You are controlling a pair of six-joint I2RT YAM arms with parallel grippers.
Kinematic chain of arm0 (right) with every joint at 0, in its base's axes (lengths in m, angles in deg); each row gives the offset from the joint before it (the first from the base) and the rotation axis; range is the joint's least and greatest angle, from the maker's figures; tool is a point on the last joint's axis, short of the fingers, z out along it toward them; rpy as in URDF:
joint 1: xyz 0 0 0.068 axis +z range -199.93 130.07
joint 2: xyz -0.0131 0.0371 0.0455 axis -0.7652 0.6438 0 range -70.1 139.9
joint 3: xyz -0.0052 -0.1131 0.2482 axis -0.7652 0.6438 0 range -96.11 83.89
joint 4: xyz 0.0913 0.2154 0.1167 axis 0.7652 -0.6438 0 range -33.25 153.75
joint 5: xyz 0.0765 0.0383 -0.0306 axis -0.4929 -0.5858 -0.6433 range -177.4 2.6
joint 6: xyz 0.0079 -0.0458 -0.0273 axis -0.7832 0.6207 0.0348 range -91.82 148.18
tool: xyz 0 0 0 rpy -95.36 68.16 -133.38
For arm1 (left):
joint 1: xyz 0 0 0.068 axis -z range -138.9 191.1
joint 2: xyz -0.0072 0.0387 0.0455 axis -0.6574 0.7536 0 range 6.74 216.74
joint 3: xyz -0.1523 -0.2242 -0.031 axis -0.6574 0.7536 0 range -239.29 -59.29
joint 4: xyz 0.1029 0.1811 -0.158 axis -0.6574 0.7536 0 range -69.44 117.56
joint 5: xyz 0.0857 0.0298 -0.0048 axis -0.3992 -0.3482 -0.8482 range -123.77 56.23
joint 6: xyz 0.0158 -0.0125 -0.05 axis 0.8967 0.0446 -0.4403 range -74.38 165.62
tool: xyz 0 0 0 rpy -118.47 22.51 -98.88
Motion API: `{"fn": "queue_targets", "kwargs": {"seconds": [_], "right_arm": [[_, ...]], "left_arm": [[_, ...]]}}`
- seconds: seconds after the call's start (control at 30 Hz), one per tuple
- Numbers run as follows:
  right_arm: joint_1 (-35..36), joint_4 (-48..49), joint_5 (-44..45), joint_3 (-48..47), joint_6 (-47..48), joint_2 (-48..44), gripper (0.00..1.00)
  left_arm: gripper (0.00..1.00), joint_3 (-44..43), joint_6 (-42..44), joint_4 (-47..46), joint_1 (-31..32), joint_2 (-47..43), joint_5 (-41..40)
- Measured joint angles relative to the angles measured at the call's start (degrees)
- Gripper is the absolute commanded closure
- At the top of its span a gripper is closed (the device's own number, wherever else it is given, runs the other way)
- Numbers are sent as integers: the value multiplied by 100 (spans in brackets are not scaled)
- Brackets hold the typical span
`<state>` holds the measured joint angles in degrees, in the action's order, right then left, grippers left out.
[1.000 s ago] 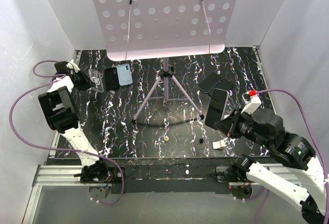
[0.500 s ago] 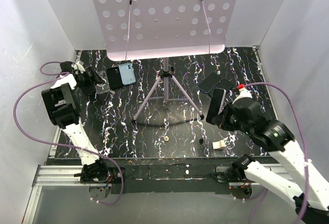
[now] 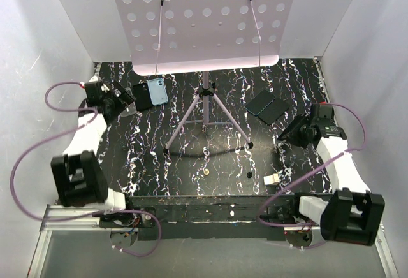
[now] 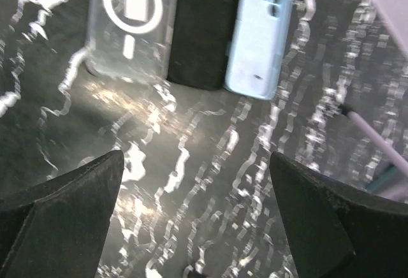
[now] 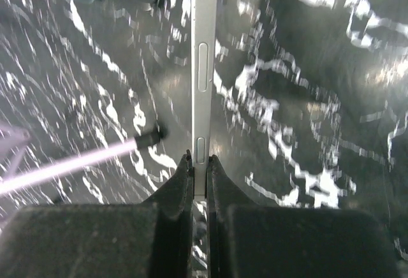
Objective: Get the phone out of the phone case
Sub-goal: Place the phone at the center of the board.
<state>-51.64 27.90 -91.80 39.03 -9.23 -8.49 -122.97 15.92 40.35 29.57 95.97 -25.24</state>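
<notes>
Left gripper (image 3: 118,98) at 10 o'clock of the black white-veined marble tabletop (image 3: 191,163), its jaws spread wide and nothing held between them. In the left wrist view (image 4: 196,163) three flat items are seen at 12 o'clock of it, lying side by side: a clear plastic case with a ring mark (image 4: 131,26), touching at its 3 o'clock a black rectangular slab (image 4: 201,29), then the thin light blue phone case (image 4: 258,32) – open side up, camera cutout at the far end. Nothing sits inside it. From above the light blue phone case (image 3: 157,91) is found at 11 o'clock of the tabletop, under the edge of the white perforated stand panel (image 3: 204,16) on its tripod (image 3: 205,109). At 1 o'clock two dark flat slabs (image 3: 268,105) are laid touching. At 3 o'clock the right gripper (image 3: 294,131) is clamped on a flat black phone (image 3: 287,132) – seen edge-on in the right wrist view (image 5: 201,67), silvery side rail with buttons, pinched between the narrow jaws (image 5: 199,163). A small white scrap (image 3: 272,180) is seen at 5 o'clock.
</notes>
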Motion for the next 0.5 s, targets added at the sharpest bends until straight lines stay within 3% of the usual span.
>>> {"fn": "queue_targets", "kwargs": {"seconds": [0.13,0.5], "right_arm": [[-610,787,-310,90,236,691,98],[-1434,2430,-1755,212,315,2107,92]], "left_arm": [[2,1058,-610,-723,341,-1309,212],[2,1453,-1176,-1307,826,-1128,962]]}}
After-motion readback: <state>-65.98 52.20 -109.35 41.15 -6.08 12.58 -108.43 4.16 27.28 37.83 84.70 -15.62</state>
